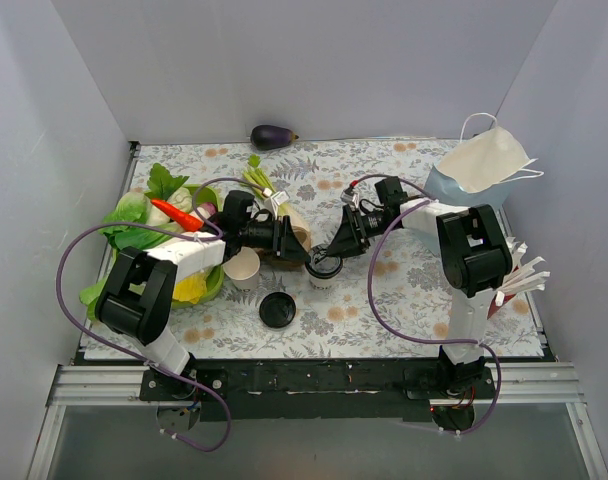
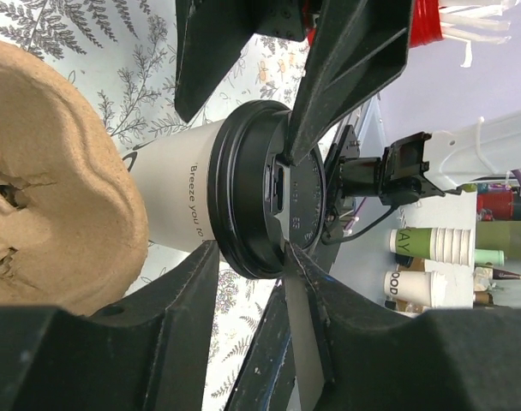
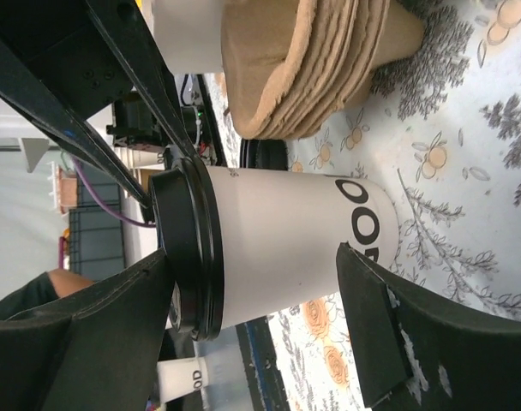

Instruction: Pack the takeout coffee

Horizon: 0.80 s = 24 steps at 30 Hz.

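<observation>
Top view: a floral cloth (image 1: 324, 335) covers the table, closed in by pale walls (image 1: 314, 60) at the far, left and right sides. A black rail (image 1: 314, 380) carrying both arm bases marks the near edge. Free cloth lies along the far strip near the aubergine (image 1: 272, 136) and in the near middle around the loose black lid (image 1: 277, 310). The left side is taken up by a heap of vegetables (image 1: 149, 220). The right side holds a blue bag (image 1: 439, 190) with white handles, and white stirrers (image 1: 524, 272) at the edge.

The takeout coffee (image 1: 322, 270) stands upright at mid-table, just beside the stacked pulp carriers (image 3: 329, 60) and near the lidless cup (image 1: 242, 267).

Left wrist view: the left gripper (image 2: 254, 257) has its jaws drawn narrow over the dome lid's rim, one tip under the rim and one on the lid's top, and both appear to touch.

Right wrist view: the right gripper (image 3: 260, 261) has its jaws wide apart with the cup between them. One tip rests on the lid's top. Whether the other touches the lower wall cannot be told.
</observation>
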{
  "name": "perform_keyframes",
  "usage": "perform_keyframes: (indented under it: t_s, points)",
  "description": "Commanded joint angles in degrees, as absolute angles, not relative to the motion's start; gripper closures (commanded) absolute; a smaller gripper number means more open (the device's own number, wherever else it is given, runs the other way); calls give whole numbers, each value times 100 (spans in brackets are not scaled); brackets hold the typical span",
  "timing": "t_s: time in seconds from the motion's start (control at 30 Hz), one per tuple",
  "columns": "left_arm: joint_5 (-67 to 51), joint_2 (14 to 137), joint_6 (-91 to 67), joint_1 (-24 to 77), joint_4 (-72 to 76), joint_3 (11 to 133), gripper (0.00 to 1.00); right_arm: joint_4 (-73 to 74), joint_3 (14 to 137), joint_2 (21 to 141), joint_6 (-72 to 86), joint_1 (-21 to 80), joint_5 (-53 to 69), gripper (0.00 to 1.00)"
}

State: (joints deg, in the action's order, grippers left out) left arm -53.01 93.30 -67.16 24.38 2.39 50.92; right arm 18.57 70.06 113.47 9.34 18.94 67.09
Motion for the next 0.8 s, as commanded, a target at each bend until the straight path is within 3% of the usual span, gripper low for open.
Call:
perform_keyframes:
  t_s: [0.0,0.37,0.63,0.77]
  points:
    - [-5580,9395,-6425,2478,220,4870,67,1486,6646,11364,1134,1934,6776,20]
    - [-4377,9466,-5801,2777,150,4746,71,1749,6600,11496,686,1934,6495,22]
    - [-5238,8895,-6283,2760,316,5097,34,1960,6873,11198,387,1934,6873,19]
    - [-5335,8719,-6574,2733,176,5168,26,2056,6864,11013,264,1925,7022,14]
